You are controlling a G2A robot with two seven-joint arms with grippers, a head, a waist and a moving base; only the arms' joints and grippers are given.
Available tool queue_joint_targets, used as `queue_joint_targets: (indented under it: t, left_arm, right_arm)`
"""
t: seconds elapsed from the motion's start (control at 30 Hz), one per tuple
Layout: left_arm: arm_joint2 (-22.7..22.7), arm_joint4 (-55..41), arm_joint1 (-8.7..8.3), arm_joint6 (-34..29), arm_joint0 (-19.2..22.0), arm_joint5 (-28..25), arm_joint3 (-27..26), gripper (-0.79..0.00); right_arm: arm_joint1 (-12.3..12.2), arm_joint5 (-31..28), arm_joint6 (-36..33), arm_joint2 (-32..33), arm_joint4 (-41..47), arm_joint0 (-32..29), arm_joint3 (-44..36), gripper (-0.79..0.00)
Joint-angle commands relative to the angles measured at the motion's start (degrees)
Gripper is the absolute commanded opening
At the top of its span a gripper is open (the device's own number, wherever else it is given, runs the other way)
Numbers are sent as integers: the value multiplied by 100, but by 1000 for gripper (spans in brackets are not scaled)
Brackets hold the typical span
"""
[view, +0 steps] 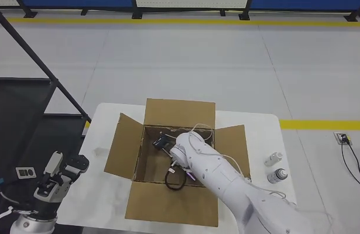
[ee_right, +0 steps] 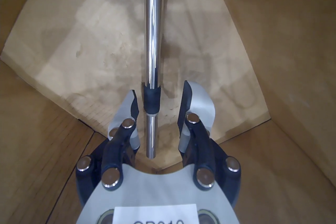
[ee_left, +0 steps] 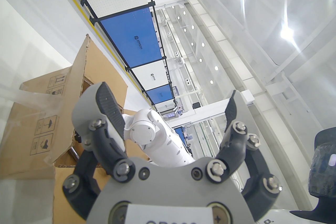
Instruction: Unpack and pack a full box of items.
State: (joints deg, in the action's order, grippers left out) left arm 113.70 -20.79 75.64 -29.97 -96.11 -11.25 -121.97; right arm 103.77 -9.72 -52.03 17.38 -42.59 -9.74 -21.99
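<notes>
White table (view: 109, 193) on grey floor (view: 197, 58) holds open cardboard box (view: 180, 111); left jaws open, right jaws open astride steel rod (ee_right: 153, 25).

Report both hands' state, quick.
Left hand: open, holding nothing.
Right hand: open, straddling the metal rod inside the box, not clamped on it.

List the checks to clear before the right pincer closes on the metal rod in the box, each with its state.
1. Right pincer open: ok.
2. Metal rod between its fingers: ok.
3. Rod centred in the gap: not ok, it sits nearer one finger.
4. Pincer low enough to clamp the rod: cannot tell.
5. Cardboard box flaps folded outward, off the arm: ok.
6. Left pincer open, outside the box: ok.
</notes>
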Motion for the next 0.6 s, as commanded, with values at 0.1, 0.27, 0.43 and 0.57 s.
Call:
queue_joint_targets:
  t: [0.1,0.27,0.43,0.57]
  left_arm:
    - [0,0,0,0,0,0,0,0]
    - [0,0,0,0,0,0,0,0]
    - [0,0,0,0,0,0,0,0]
    - [0,0,0,0,0,0,0,0]
  right_arm:
    - [-21,-189,400,119,-14,9,-13,-425]
    - [-144,-195,701,240,-155,-28,-306,-437]
    - [-405,-38,956,412,-426,-184,-907,-428]
    - [-702,306,932,627,-761,-391,-1720,-431]
